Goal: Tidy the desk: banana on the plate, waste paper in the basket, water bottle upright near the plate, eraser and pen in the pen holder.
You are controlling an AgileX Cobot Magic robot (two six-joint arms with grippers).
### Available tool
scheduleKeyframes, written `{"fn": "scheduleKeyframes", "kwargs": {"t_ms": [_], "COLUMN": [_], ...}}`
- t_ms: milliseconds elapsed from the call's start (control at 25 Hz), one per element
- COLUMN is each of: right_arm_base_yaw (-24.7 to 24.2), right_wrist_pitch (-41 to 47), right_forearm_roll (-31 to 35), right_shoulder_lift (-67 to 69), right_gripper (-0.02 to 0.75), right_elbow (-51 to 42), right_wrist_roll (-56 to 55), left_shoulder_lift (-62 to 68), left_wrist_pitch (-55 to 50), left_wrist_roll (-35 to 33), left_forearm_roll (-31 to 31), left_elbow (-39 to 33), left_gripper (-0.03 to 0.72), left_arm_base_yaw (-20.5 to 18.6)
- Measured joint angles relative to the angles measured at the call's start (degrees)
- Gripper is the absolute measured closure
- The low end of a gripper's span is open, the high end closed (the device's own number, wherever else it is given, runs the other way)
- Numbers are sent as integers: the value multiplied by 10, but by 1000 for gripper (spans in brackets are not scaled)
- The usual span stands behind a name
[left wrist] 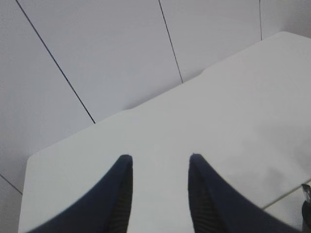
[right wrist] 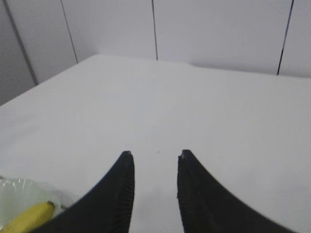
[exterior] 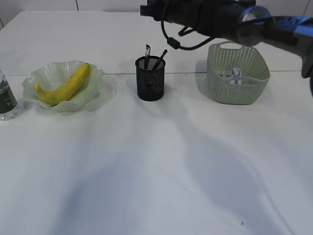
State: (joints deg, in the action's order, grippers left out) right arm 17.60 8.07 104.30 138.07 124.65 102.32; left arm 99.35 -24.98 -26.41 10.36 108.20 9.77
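The banana [exterior: 66,85] lies in the pale green plate [exterior: 96,73] at the left of the desk [exterior: 156,166]. At the far left edge the water bottle [exterior: 6,100] stands upright beside the plate. Two pens [exterior: 147,53] stick up from the black mesh pen holder [exterior: 150,81]. Crumpled waste paper [exterior: 234,74] lies inside the sage basket [exterior: 238,90]. The eraser is not visible. My right gripper [right wrist: 155,152] is open and empty above bare desk, with the banana [right wrist: 29,218] and plate [right wrist: 12,194] at its lower left. My left gripper [left wrist: 160,156] is open and empty too.
The right arm [exterior: 220,17] stretches across the top of the exterior view, high above the pen holder and basket. A seam [exterior: 186,73] runs across the desk behind the objects. The desk's far edge [left wrist: 146,104] meets a panelled wall.
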Motion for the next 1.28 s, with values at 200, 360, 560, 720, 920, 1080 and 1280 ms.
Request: {"fn": "scheduleKeyframes", "kwargs": {"t_ms": [200, 360, 560, 720, 920, 1080, 1280], "right_arm_base_yaw": [-7, -8, -8, -8, -8, -5, 13], "right_wrist_pitch": [-10, -31, -61, -95, -167, -181, -182], "right_forearm_roll": [0, 0, 1, 2, 8, 11, 12], "right_shoulder_lift": [-57, -109, -182, -248, -361, -464, -585], "right_gripper": [505, 505, 505, 505, 542, 648, 687], "right_elbow": [1, 1, 1, -6, -96, -208, -304], "right_wrist_roll": [0, 0, 16, 49, 94, 98, 98], "left_shoulder_lift": [-1, -14, -51, -91, -149, -195, -242], "left_wrist_pitch": [34, 48, 50, 52, 52, 44, -9], "left_wrist_roll": [0, 0, 0, 5, 7, 8, 21], "left_forearm_roll": [3, 6, 7, 7, 5, -7, -49], "left_elbow": [0, 0, 0, 0, 0, 1, 3], "left_gripper": [460, 463, 463, 463, 463, 463, 463], "left_arm_base_yaw": [0, 0, 0, 0, 0, 0, 0]}}
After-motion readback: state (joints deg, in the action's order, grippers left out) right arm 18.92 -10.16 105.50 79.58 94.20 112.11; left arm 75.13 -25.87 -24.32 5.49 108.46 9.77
